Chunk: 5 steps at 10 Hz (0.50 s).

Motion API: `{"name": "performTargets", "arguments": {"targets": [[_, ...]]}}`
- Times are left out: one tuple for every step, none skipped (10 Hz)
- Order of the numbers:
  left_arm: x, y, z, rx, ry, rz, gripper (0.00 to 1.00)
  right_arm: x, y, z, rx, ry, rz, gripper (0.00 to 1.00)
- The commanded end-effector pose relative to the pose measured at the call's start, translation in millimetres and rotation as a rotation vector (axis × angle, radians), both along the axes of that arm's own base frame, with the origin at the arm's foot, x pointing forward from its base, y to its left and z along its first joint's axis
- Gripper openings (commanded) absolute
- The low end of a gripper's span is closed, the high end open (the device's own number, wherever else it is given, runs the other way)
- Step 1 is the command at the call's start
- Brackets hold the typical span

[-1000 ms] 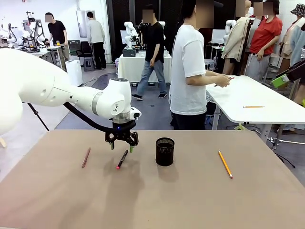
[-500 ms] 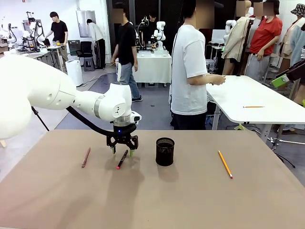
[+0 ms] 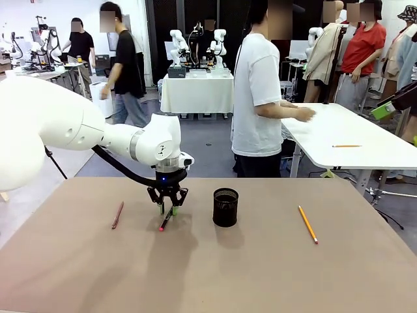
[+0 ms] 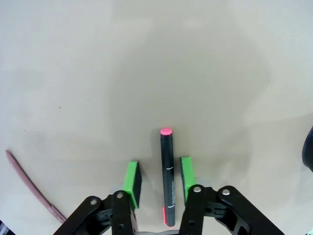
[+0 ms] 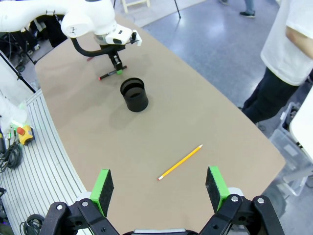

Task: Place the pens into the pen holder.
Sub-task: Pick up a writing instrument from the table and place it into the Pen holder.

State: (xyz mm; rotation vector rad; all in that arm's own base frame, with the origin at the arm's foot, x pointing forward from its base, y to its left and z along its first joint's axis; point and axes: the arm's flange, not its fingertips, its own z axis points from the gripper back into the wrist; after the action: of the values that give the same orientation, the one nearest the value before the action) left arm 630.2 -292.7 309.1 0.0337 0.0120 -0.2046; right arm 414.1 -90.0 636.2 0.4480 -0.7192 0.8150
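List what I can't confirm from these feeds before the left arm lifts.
- Left wrist view: the mount of the left fingers cuts off the slim reddish-brown pen.
- Front view: those fingers cover the black pen's far tip.
- Front and right wrist views: the dark inside of the black wire-mesh cup hides its bottom.

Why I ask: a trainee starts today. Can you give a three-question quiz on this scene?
1. True or false: the pen holder already holds a pen.
2. Which pen lies between the left arm's jaws? A black pen; B reddish-brown; C yellow.
3. How many pens lie on the table?
Key: 1 false; 2 A; 3 three.
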Motion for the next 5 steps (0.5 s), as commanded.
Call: {"name": "performTargets", "arguments": {"targets": [[0.0, 3.7, 0.5, 0.010, 0.022, 0.004, 0.00, -0.1, 0.3, 0.9, 0.002, -0.003, 0.003, 1.00], [-0.5, 2.1, 0.5, 0.011, 0.026, 0.006, 0.00, -0.1, 0.3, 0.9, 0.002, -0.003, 0.003, 1.00], [-2.1, 2.7, 1.0, 0.014, 0.028, 0.005, 0.00, -0.1, 0.3, 0.9, 0.002, -0.003, 0.003, 1.00], [-3.1, 3.4, 1.9, 0.014, 0.030, 0.005, 0.00, -0.1, 0.3, 0.9, 0.002, -0.003, 0.003, 1.00], [-5.7, 4.9, 2.7, -0.003, 0.036, 0.009, 0.00, -0.1, 0.3, 0.9, 0.002, -0.003, 0.003, 1.00]]}}
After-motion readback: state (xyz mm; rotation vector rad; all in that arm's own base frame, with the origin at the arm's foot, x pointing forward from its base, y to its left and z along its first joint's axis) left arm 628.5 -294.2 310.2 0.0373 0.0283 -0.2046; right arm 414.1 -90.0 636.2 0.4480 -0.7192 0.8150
